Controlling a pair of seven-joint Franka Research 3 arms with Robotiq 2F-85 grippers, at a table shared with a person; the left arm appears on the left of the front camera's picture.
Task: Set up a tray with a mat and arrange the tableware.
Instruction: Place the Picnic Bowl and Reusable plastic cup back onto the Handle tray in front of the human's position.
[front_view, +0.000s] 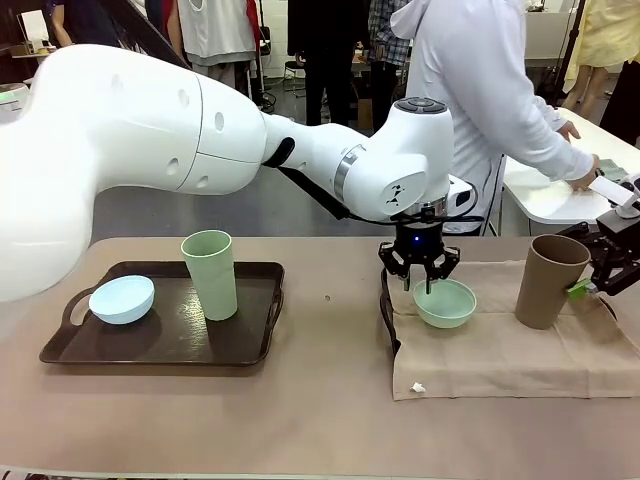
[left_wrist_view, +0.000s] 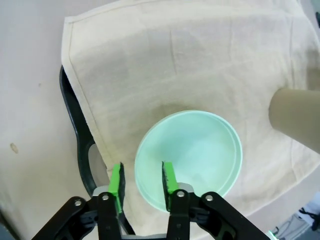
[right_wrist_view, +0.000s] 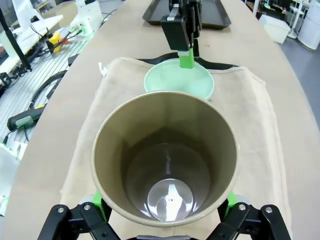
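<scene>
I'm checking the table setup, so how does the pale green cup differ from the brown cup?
The pale green cup stands on the dark tray; the brown cup stands on the beige mat. The pale green cup stands free; the brown cup sits between the right tool's fingers. Both are tall, handleless and upright.

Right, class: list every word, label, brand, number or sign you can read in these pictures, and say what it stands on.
Readable text: none.
Small dark emblem on the left arm's wrist housing: too small to read.
Mint green bowl, light blue bowl, pale green cup, brown cup, tray, cloth: plain, no print.
</scene>
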